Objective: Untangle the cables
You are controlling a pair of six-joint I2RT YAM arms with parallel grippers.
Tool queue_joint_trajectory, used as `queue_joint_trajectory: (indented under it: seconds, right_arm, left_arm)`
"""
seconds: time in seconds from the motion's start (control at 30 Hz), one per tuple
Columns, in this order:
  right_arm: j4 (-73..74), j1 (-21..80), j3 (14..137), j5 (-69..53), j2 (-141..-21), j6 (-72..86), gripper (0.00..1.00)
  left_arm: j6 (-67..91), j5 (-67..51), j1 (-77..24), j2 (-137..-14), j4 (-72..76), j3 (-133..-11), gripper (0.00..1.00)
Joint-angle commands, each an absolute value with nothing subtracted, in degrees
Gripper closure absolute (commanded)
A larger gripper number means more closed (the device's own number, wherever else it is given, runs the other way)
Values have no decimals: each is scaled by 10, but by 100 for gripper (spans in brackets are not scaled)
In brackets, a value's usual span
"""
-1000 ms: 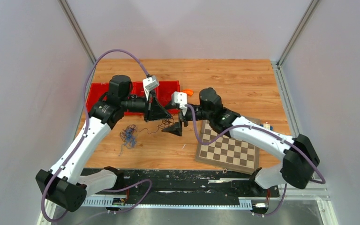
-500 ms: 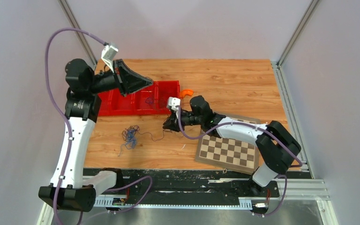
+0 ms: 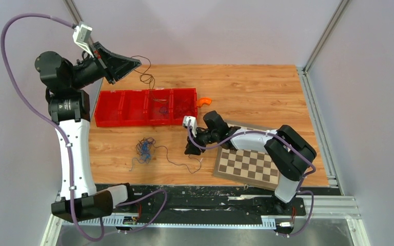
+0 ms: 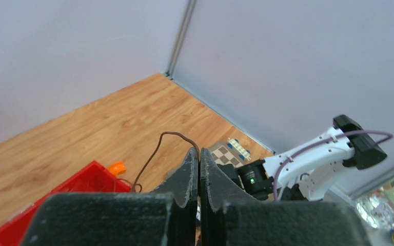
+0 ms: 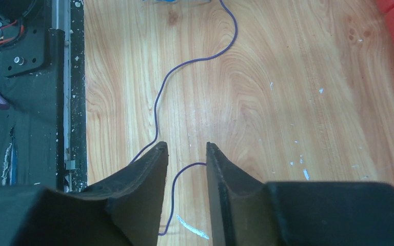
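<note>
Wooden bench (image 3: pixel 246 87), grey walls on three sides. Red tray (image 3: pixel 107 109), compartmented, at rear left. Chessboard (image 3: pixel 249 164) at near right. Left hand (image 4: pixel 199 154), raised high above the tray, clenched on a brown cable (image 4: pixel 154 154) that trails down toward it. Right hand (image 5: pixel 186 148), low over the bench, fingers parted, a blue cable (image 5: pixel 195 60) lying loose between them. Tangle of cables (image 3: pixel 143 148) on the bench, left of the right hand.

Left pincer (image 3: pixel 133 62) high, clamped shut — right pincer (image 3: pixel 189 148) low, jaws parted.

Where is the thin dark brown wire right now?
In the top view, the thin dark brown wire hangs from the left hand at far left, down to the red plastic tray.
</note>
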State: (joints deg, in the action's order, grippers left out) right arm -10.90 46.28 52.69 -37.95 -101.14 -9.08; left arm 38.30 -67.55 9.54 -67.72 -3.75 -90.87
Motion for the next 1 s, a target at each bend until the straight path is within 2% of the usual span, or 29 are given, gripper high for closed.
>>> queue_joint_trajectory:
  seconds: [0.0, 0.13, 0.3, 0.6, 0.67, 0.97]
  right_arm:
    - [-55, 455, 568, -397, -977, -101, 63]
    - [-9, 448, 584, -394, -958, -113, 57]
    - [26, 437, 585, -390, -926, -135, 30]
    - [90, 378, 686, -316, -931, -189, 3]
    - [92, 358, 695, -318, -927, -187, 0]
    - [90, 340, 721, -254, -922, -179, 0]
  left_arm:
    - [359, -650, 144, -694, -102, -908, 100]
    - [330, -642, 169, -700, -121, -896, 100]
    - [238, -587, 172, -709, -177, -897, 100]
    - [169, -535, 180, -768, -210, -875, 100]
    - [153, -520, 181, -778, -219, -885, 100]
    - [78, -459, 184, -813, -246, -892, 100]
